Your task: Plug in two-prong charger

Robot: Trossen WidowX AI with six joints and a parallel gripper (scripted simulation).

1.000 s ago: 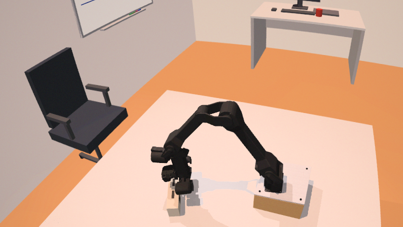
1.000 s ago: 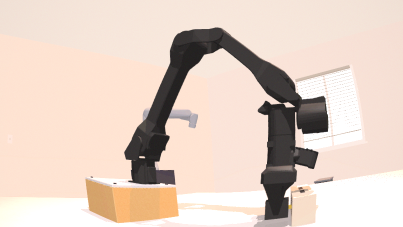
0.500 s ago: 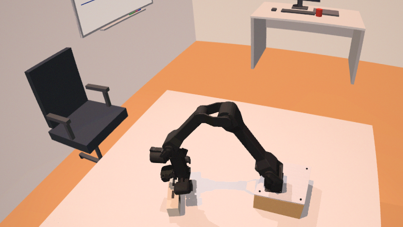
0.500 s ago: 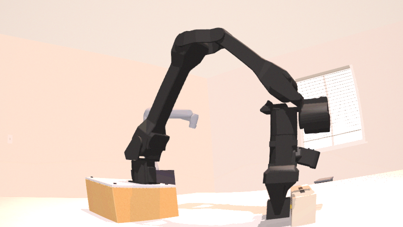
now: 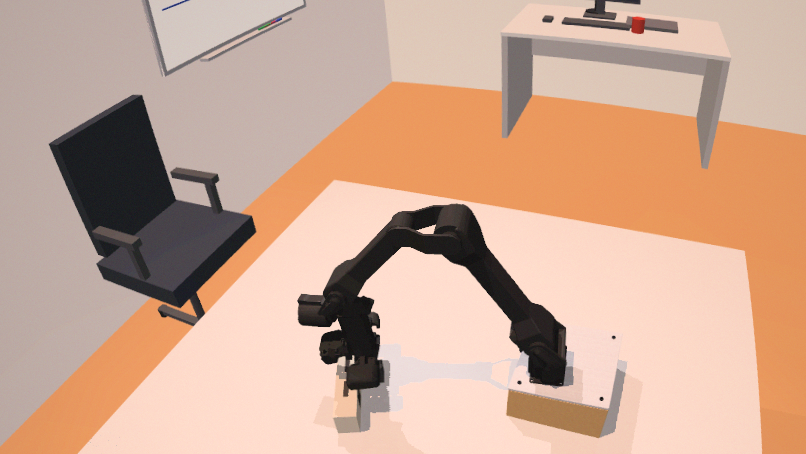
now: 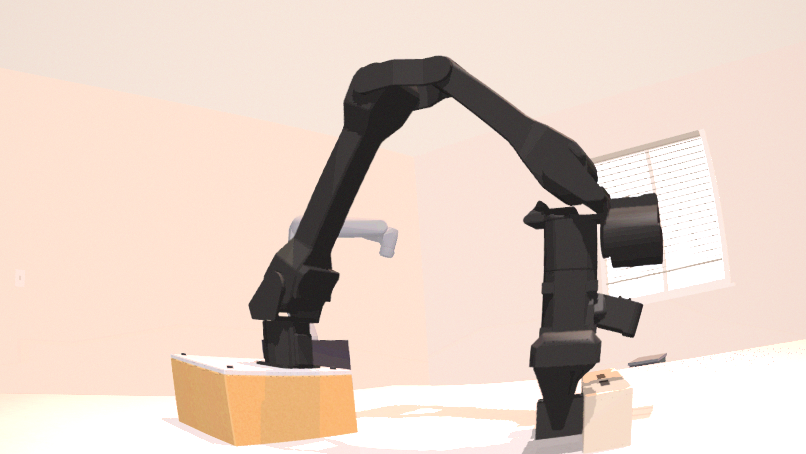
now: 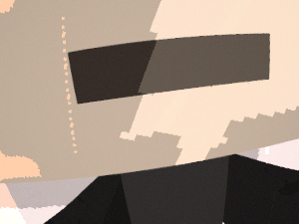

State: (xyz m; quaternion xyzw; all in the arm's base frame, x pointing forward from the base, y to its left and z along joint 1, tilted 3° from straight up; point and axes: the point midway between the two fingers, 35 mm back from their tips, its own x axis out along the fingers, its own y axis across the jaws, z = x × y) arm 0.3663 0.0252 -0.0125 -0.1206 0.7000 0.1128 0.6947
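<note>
The power strip [image 5: 346, 407] [image 6: 608, 420] [image 7: 214, 99] is a beige block with a dark rectangular mark on its top. My gripper [image 6: 558, 422] [image 7: 162, 163] points down beside it and is shut on the charger, a dark block [image 6: 574, 414] [image 7: 174, 185]. In the exterior view the charger's front is right against the strip's side, with no gap visible. In the wrist view the charger's front edge meets the strip's edge. The prongs and the outlet openings are hidden, so how deep the prongs sit cannot be seen. In the top view the fingertips are hidden behind the gripper body.
The arm's base stands on a wooden box [image 5: 555, 414] [image 6: 293, 408] with a white top plate, on the side of the gripper away from the strip. A dark office chair [image 5: 169, 248] and a desk [image 5: 614, 42] stand farther back.
</note>
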